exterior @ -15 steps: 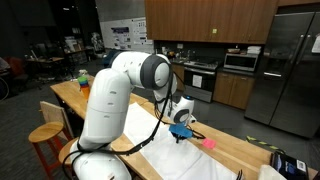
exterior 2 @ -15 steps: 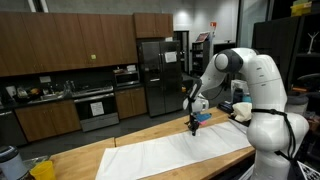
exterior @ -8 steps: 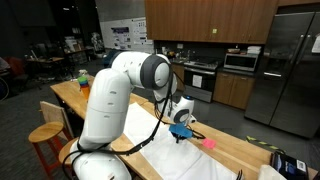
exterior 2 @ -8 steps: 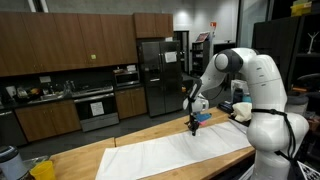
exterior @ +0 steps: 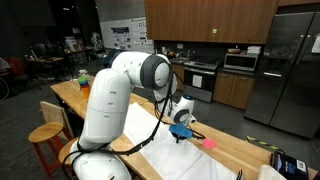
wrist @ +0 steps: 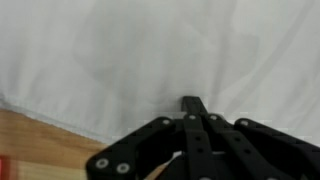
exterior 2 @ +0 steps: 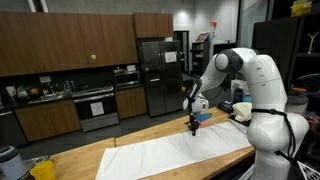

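Observation:
My gripper (exterior: 179, 137) hangs fingers down just above a white cloth (exterior: 190, 160) spread on a wooden table (exterior: 245, 152). It shows in both exterior views (exterior 2: 193, 128). In the wrist view the black fingers (wrist: 192, 103) are pressed together over the cloth (wrist: 120, 50), near its edge, with bare wood (wrist: 30, 140) at the lower left. I see nothing held between them. A small blue thing (exterior: 181, 130) sits right beside the gripper, and a small pink thing (exterior: 209, 143) lies on the wood just past it.
A wooden stool (exterior: 45, 135) stands by the table end and a stack of coloured cups (exterior: 83, 77) sits on the table behind the arm. A dark device (exterior: 285, 163) lies at the far corner. A crumpled white thing (exterior 2: 240, 108) and a yellow item (exterior 2: 42, 170) are on the table. Kitchen cabinets and a fridge stand behind.

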